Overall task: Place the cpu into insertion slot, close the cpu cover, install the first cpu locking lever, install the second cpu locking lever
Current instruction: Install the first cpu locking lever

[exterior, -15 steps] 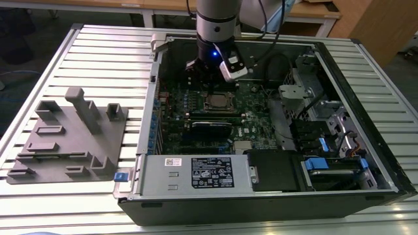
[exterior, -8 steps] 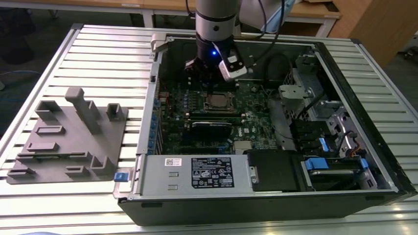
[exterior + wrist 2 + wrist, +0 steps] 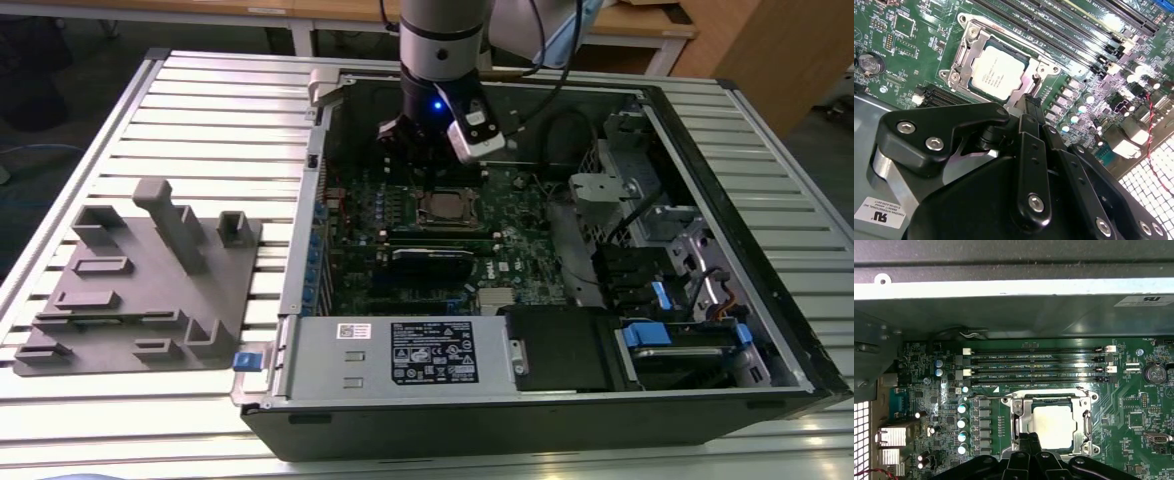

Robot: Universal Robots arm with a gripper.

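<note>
The cpu [image 3: 996, 72] lies flat in the insertion slot [image 3: 447, 208], its silver-grey top facing up. It shows in both wrist views, and the first wrist view has the cpu [image 3: 1054, 426] just beyond my fingers. The cpu cover [image 3: 966, 55], a silver metal frame, lies down around the chip, with its window over the chip's top. My gripper [image 3: 1029, 102] is shut with nothing between its fingers, its tips right at one edge of the socket beside a shiny metal lever piece [image 3: 1037, 77]. From the exterior view, the gripper [image 3: 416, 155] hangs over the board just behind the socket.
The open computer case [image 3: 694, 160] lies on a slatted table [image 3: 200, 110]. Long memory slots [image 3: 1034, 367] run beside the socket. A power supply box [image 3: 400, 350] and drive bays with blue tabs [image 3: 661, 333] sit at the near side. A grey fixture block [image 3: 134, 280] stands on the exterior view's left.
</note>
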